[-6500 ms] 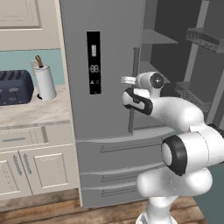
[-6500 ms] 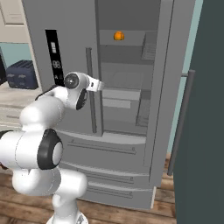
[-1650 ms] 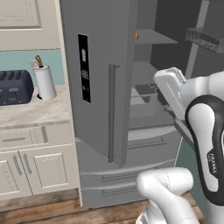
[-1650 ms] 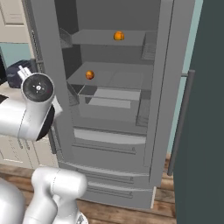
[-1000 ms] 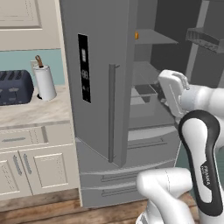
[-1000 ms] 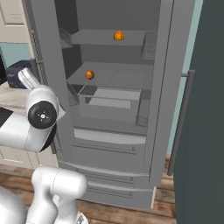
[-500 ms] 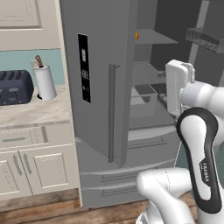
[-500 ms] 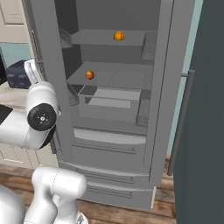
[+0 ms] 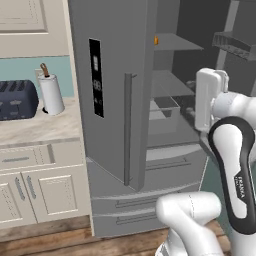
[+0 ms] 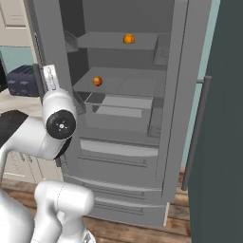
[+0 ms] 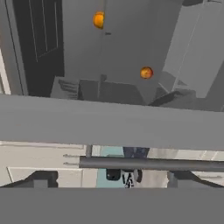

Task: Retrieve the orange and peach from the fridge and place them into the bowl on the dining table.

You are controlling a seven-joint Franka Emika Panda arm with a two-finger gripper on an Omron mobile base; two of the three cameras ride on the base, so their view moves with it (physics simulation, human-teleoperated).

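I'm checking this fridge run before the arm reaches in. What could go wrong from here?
The left fridge door stands swung out next to the arm, so a reach could clip its edge. The two fruits sit on different shelves, one on the upper shelf and one lower; both are round and could roll off if the open gripper nudges them.
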